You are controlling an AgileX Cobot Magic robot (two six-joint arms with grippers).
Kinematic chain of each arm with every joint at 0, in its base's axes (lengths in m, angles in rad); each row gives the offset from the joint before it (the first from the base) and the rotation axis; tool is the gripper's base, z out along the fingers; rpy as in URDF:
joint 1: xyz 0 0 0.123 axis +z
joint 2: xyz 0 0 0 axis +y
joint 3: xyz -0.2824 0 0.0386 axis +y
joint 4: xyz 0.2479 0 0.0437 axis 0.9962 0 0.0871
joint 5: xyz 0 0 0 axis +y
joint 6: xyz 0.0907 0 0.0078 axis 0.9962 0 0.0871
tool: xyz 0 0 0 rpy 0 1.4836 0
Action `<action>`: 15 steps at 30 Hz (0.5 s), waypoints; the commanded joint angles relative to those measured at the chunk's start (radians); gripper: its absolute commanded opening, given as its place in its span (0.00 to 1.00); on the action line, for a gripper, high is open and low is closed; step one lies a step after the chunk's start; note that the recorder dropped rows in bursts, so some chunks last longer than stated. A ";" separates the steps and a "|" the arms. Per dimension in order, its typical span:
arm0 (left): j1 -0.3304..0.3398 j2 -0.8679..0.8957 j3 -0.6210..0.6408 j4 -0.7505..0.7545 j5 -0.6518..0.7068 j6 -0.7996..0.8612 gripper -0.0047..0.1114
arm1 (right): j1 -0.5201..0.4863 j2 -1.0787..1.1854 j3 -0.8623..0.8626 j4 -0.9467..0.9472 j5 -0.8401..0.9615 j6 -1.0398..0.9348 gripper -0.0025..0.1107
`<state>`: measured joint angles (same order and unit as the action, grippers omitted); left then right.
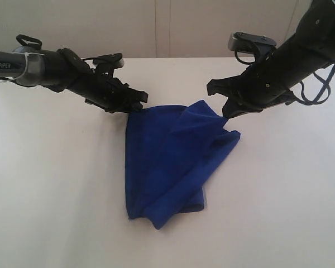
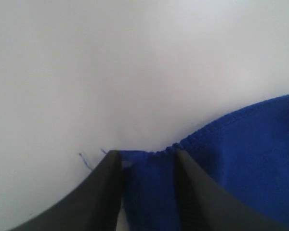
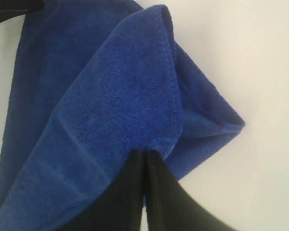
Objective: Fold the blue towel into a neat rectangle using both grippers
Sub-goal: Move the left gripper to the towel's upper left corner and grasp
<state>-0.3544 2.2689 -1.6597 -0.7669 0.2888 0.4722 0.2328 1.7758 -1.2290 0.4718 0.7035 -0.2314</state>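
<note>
Folds of the blue towel (image 1: 167,162) hide lower layers; long axis runs between far and near tabletop (image 1: 56,195) edges; left pincer (image 2: 144,156) apart, right pincer (image 3: 145,154) clamped on towel

surface below me: plain white matte flat tabletop (image 1: 50,201), smooth, filling most of my view | behind it: pale off-white wall (image 1: 212,25) of upright panels, thin vertical seams between them | I see the tabletop's far edge meet that wall
</note>
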 commanded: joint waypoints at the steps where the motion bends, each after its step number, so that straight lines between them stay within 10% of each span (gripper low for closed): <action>1: -0.007 0.012 0.004 0.018 0.052 -0.001 0.31 | 0.004 0.000 -0.005 0.001 -0.003 0.001 0.02; 7: -0.007 0.012 0.004 0.029 0.052 0.020 0.06 | 0.004 0.000 -0.005 0.001 -0.003 0.001 0.02; 15: -0.007 -0.002 0.004 0.036 0.033 0.028 0.04 | 0.004 0.000 -0.005 0.001 -0.013 0.001 0.02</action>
<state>-0.3544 2.2705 -1.6597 -0.7413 0.3023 0.4935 0.2328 1.7758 -1.2290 0.4718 0.7014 -0.2314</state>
